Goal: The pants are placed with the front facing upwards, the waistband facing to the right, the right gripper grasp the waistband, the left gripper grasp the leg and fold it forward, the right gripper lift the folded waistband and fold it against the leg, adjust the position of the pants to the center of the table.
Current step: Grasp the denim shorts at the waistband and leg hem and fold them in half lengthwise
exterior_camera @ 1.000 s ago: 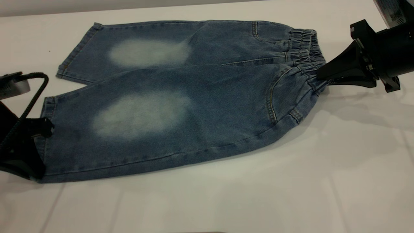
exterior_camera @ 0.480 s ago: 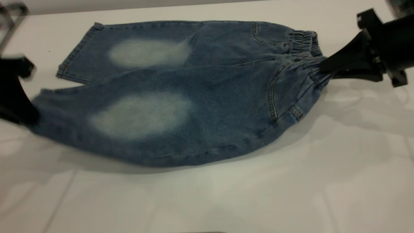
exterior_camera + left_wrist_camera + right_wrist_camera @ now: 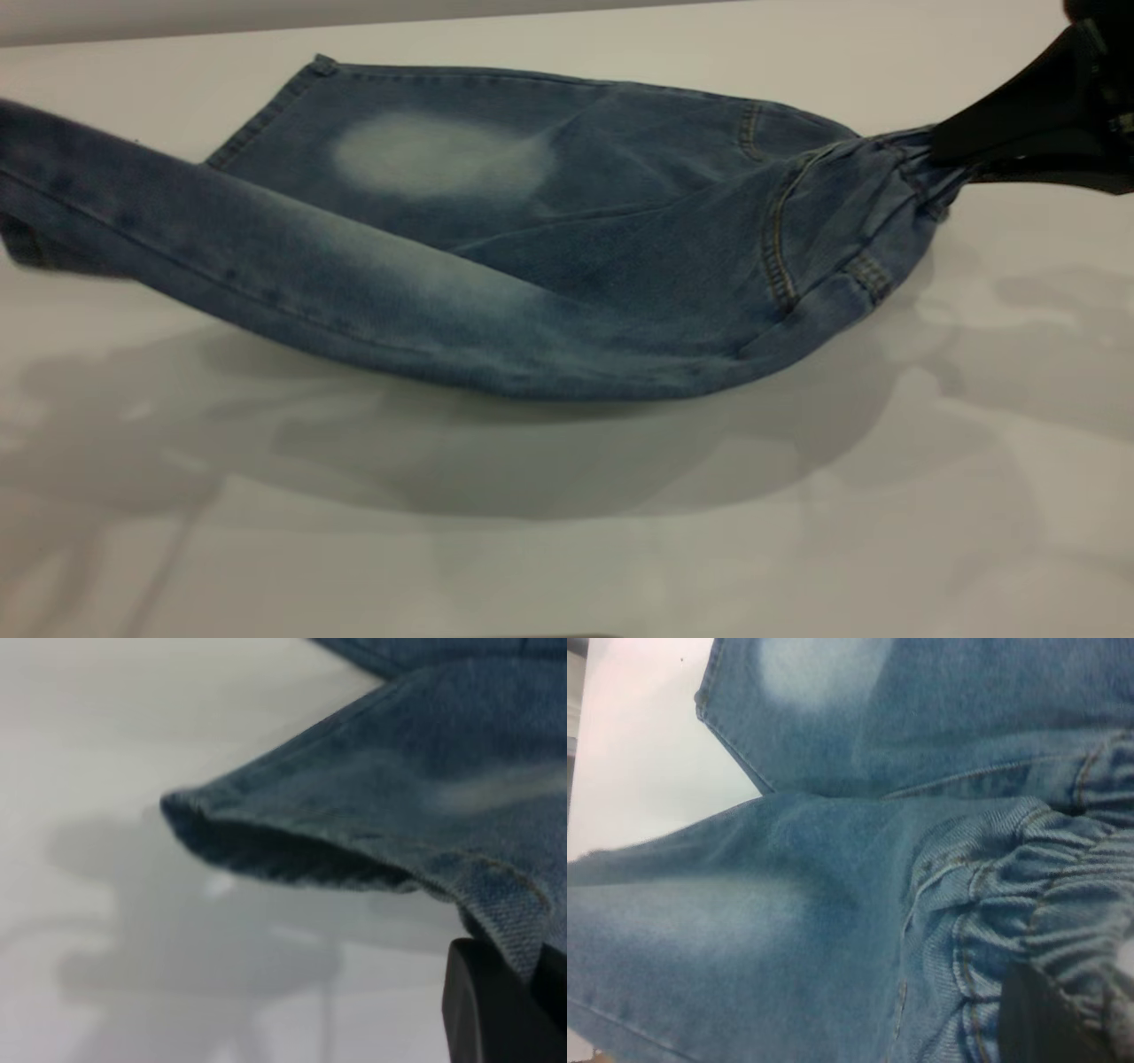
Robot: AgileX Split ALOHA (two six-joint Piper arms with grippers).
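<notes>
The pants [image 3: 567,257] lie across the white desk [image 3: 620,549] with their long axis running side to side, waistband [image 3: 912,164] toward the right and leg hems toward the left. The right gripper [image 3: 952,159] has its jaws clamped on the gathered waistband at the right end, raised off the surface so the denim pulls into a bunch there. The left gripper [image 3: 509,988] shows only in its own wrist view, where a black finger sits against the hem corner of the near leg [image 3: 266,257]; it appears to be pinching that hem, since the leg hangs clear of the desk with shadow beneath. The far leg [image 3: 443,151], with its pale oval, rests flat. The step in hand looks like the fold of the near leg over the far one. To do it well, both ends should travel together at matching height, keeping the near leg lightly taut (slack would let the middle sag and drag the lower layer askew), then come down so the hems meet and the side seams line up. The waistband grip should stay firm until the cloth is laid, and the far leg must not be pulled along.
</notes>
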